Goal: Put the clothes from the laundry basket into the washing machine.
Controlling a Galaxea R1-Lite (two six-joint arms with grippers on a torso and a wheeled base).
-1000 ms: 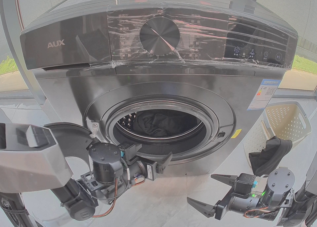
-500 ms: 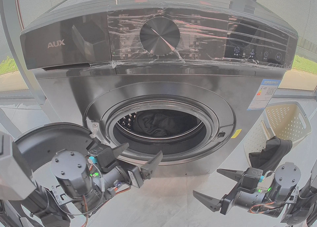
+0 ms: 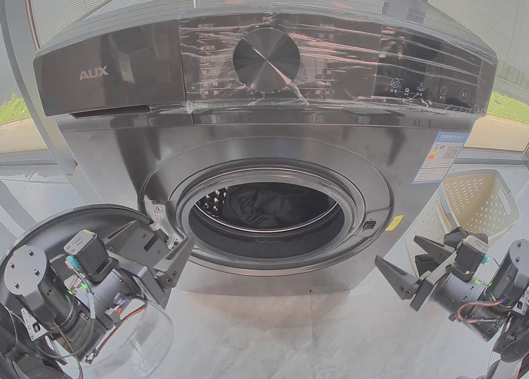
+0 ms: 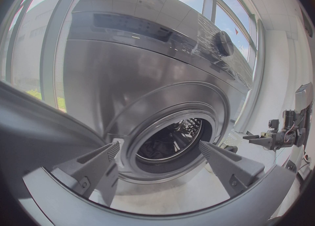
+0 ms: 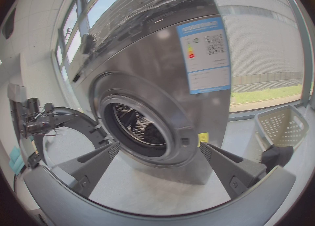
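Note:
The grey washing machine stands with its round door swung open to the left. Dark clothes lie inside the drum. A cream laundry basket sits on the floor right of the machine, with a dark garment hanging over its rim. My left gripper is open and holds nothing, low at the left in front of the open door. My right gripper is open too, low at the right just in front of the basket, partly hiding the garment.
Pale floor stretches in front of the machine between the two arms. Windows run behind and beside the machine. The door's glass bowl sticks out near my left arm.
My left arm has drawn back to the left and upward, away from the drum mouth. My right gripper has moved right and upward, toward the basket. Both stayed open.

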